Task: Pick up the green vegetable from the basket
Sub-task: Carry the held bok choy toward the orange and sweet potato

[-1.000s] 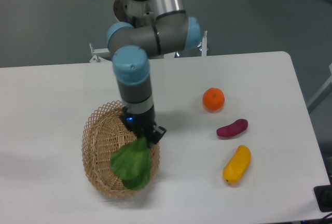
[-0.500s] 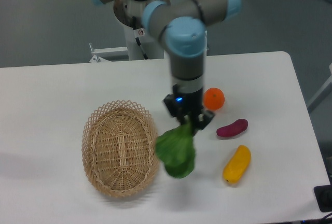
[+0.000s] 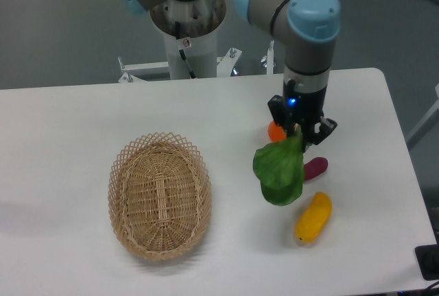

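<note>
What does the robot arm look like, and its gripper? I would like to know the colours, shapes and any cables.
The arm is made of silver-grey metal tubes with rounded joints, each closed by a light blue cap. The gripper is small and black, with two short fingers and a little blue light on its body. A thin black cable runs down the white base column.

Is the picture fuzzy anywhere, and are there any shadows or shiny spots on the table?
In the camera view, the whole picture is a bit soft, and the green vegetable hanging from the gripper has blurry edges. The light is even: only faint shadows lie beside the basket and the yellow fruit, and the white table shows no glare.
</note>
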